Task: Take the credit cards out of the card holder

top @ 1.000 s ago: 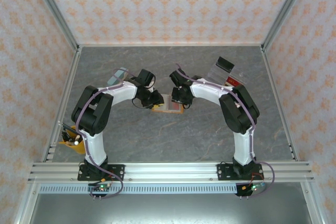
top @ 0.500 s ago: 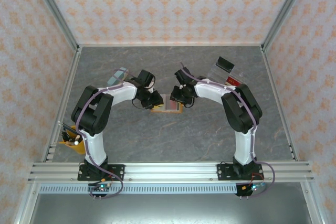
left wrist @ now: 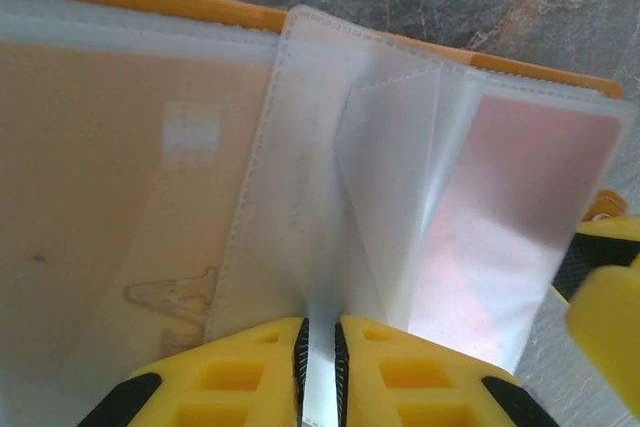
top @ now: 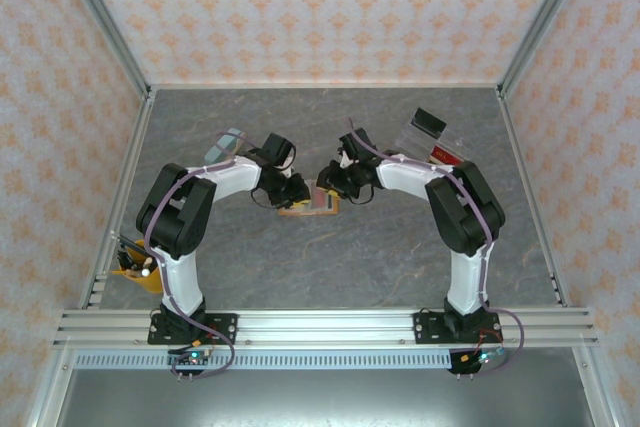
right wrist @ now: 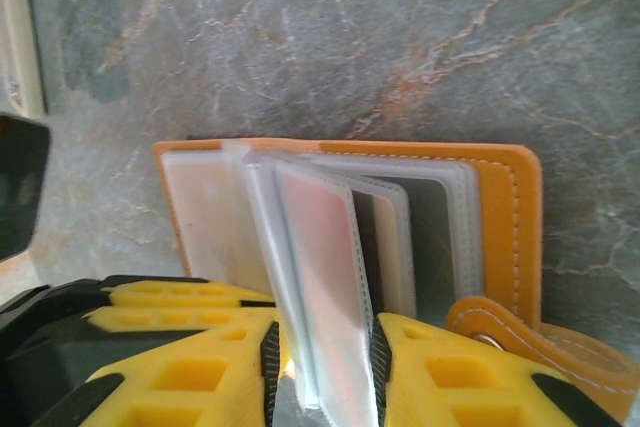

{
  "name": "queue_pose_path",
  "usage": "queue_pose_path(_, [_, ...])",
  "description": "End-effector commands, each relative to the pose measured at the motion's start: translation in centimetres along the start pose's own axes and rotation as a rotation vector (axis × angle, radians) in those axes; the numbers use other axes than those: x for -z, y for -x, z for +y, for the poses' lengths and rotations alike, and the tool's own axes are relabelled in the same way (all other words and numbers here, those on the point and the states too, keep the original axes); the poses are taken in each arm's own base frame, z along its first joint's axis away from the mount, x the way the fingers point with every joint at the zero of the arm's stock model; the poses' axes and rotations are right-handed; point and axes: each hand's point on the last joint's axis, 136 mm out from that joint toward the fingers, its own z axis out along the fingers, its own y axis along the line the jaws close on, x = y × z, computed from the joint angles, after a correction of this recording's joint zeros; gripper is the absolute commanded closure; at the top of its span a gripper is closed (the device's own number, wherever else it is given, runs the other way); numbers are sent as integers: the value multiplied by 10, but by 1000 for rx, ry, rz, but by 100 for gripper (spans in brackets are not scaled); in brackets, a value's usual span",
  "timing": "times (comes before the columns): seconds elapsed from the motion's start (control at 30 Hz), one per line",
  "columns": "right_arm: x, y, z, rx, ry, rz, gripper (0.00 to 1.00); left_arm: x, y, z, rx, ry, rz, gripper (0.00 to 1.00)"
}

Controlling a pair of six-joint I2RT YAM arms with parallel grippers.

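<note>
Card holder (top: 310,205), orange, lies open at the middle of the grey marbled table (top: 400,277), between the two arms. The left gripper (left wrist: 320,332) pinches a clear pocket leaf (left wrist: 300,197) at its lower edge. The right gripper (right wrist: 325,347) is part open around an upright pocket (right wrist: 352,282) that has a reddish credit card (right wrist: 315,237) inside.

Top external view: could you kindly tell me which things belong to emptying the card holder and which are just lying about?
Part of the job:
- card holder
- reddish card in its pocket
- left hand and right hand, both at pocket leaves

Lying about:
- black block
- clear tray
- pale-blue box
- yellow bin
</note>
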Motion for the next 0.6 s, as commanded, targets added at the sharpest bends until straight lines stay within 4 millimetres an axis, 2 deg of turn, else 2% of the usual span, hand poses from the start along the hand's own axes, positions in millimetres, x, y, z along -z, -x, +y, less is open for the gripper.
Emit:
queue_pose_path(0.0, [15, 3, 28, 21, 107, -11, 68, -6, -7, 22, 15, 88, 13, 81])
queue_pose_path(0.27, [12, 1, 31, 17, 130, 9, 68, 29, -1, 14, -16, 110, -67, 81])
queue_pose_path(0.4, [10, 0, 37, 10, 164, 27, 68, 45, 2, 13, -25, 107, -97, 78])
queue_pose_path(0.57, [5, -2, 48, 6, 214, 54, 68, 57, 9, 27, -1, 137, -127, 78])
